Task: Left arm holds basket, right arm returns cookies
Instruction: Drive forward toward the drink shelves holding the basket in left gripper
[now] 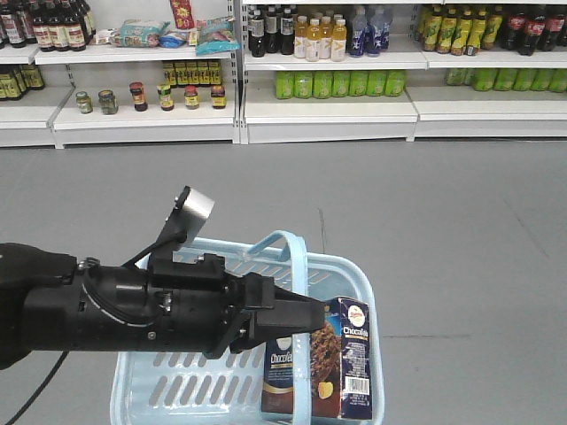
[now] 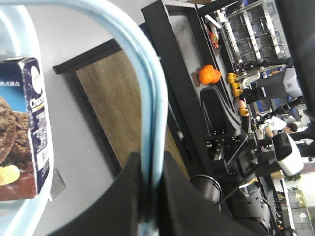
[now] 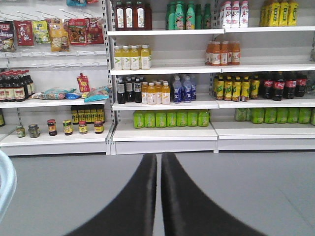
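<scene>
The light blue basket (image 1: 177, 390) hangs low in the exterior view, its arched handle (image 1: 297, 257) pinched by my left gripper (image 1: 306, 314). In the left wrist view the same handle (image 2: 147, 88) runs down between the left gripper (image 2: 151, 167) jaws, which are shut on it. The cookies (image 1: 341, 363), a dark navy-and-brown box, stand upright in the basket's right end; the box (image 2: 24, 128) also shows at the left of the left wrist view. My right gripper (image 3: 159, 157) is shut and empty, pointing at the shelves over the grey floor.
White store shelves (image 1: 328, 111) with bottles and jars run along the far side. Shelves of drinks (image 3: 162, 105) also face the right wrist camera. A sliver of the basket's rim (image 3: 4, 182) shows at that view's left edge. A wooden panel (image 2: 118, 108) and the robot's base lie behind the handle.
</scene>
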`<state>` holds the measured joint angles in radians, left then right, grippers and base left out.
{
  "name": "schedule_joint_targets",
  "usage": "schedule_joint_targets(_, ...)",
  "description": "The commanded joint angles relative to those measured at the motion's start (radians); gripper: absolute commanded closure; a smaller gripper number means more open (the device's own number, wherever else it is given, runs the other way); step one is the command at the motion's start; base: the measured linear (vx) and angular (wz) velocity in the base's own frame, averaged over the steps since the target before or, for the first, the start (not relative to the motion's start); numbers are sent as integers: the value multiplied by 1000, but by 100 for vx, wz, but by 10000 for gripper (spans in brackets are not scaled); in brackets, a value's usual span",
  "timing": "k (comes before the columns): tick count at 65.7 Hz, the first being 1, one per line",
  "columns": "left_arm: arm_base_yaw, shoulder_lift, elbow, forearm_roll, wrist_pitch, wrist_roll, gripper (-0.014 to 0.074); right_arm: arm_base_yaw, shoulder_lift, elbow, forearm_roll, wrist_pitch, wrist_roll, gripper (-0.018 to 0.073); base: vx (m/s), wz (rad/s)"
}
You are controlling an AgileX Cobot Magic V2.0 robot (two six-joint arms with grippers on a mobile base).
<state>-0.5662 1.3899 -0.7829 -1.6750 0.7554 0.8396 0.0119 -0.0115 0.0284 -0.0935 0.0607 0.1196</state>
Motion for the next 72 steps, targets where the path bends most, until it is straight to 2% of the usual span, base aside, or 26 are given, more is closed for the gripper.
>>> schedule_joint_targets(1, 1, -41, -38, -104, 43, 9, 599, -2, -12, 17, -9, -70, -7, 570, 47, -3)
schedule_joint_targets(72, 1, -41, -38, -105, 36, 9, 599, -2, -12, 17, -9, -70, -7, 570, 47, 2)
